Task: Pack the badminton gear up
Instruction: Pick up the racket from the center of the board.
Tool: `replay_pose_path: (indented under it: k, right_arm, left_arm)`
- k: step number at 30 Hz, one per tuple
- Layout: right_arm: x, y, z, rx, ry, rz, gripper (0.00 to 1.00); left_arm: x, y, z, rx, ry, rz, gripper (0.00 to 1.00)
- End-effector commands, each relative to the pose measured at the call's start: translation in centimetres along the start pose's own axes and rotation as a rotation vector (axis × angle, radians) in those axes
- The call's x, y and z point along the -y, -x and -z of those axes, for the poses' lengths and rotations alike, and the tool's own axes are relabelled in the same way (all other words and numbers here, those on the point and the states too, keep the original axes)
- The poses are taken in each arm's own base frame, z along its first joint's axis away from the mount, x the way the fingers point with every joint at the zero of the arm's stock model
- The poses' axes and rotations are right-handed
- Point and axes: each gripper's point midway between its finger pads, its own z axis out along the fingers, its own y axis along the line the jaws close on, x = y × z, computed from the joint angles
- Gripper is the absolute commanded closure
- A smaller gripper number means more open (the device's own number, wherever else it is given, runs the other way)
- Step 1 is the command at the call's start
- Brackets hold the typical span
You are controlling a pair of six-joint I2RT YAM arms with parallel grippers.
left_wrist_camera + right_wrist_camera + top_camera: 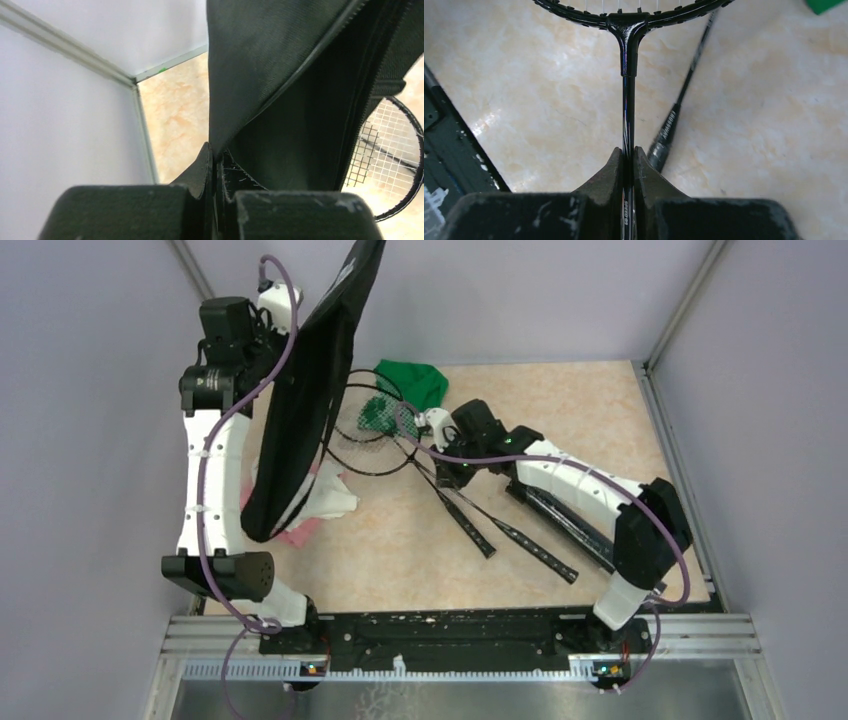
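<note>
Big black fabric racket bag (300, 400) hangs upright at far L, its edge pinched tight in L gripper (215, 165). Long black tube (570, 530) lies on R side, under R arm. Thin black racket (627, 90): long axis runs far-L to near-R, head just beside bag. R gripper (628, 160) is clamped on its shaft nr the head. Judged: feed it head-first, leftward, into bag. 2nd racket (669, 130) lies alongside, not gripped.

Left fingers (199, 172) pinch the racket bag (270, 65) edge.
</note>
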Motion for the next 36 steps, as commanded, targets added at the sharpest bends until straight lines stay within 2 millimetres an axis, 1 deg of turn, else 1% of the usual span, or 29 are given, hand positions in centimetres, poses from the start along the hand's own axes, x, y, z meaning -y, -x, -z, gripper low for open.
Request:
replay_pose_path:
  k: [1, 4, 6, 11, 13, 17, 22, 24, 27, 30, 33, 36]
  right_arm:
    - [1.5, 2.3, 4.8, 0.111, -0.144, 0.053, 1.00]
    - [2.9, 2.2, 6.7, 0.132, -0.221, 0.057, 1.00]
    - [3.6, 2.2, 7.9, 0.148, -0.247, 0.045, 1.00]
    - [4.5, 2.8, 10.6, 0.195, -0.311, 0.047, 1.00]
    - [5.2, 2.7, 11.3, 0.202, -0.351, 0.054, 1.00]
    - [6.6, 2.3, 12.5, 0.217, -0.403, 0.036, 1.00]
    - [7.9, 2.3, 14.2, 0.261, -0.481, 0.012, 1.00]
    - [8.3, 2.2, 14.8, 0.274, -0.517, 0.007, 1.00]
    - [8.1, 2.2, 15.3, 0.287, -0.519, 0.014, 1.00]
    - [7.5, 2.2, 15.4, 0.284, -0.487, 0.022, 1.00]
    - [7.3, 2.0, 15.5, 0.276, -0.477, 0.047, 1.00]
    - [7.7, 1.6, 15.4, 0.270, -0.502, 0.042, 1.00]
  left_arm:
    - [1.8, 1.6, -1.0, 0.110, -0.086, 0.117, 1.00]
    - [3.2, 0.6, -1.8, 0.124, -0.138, 0.164, 1.00]
    - [3.8, -0.1, -2.4, 0.117, -0.154, 0.189, 1.00]
    - [4.8, -1.7, -3.8, 0.102, -0.178, 0.249, 1.00]
    - [5.4, -2.3, -4.2, 0.100, -0.200, 0.272, 1.00]
    - [6.8, -2.7, -4.7, 0.110, -0.263, 0.314, 1.00]
    - [8.3, -3.2, -5.3, 0.109, -0.324, 0.388, 1.00]
    - [9.1, -3.9, -5.7, 0.090, -0.347, 0.421, 1.00]
    - [10.5, -4.8, -6.5, 0.066, -0.363, 0.454, 1.00]
    - [12.0, -5.5, -7.3, 0.056, -0.367, 0.467, 1.00]
    - [13.4, -5.7, -8.2, 0.051, -0.367, 0.475, 1.00]
    - [14.6, -5.6, -9.0, 0.049, -0.363, 0.493, 1.00]
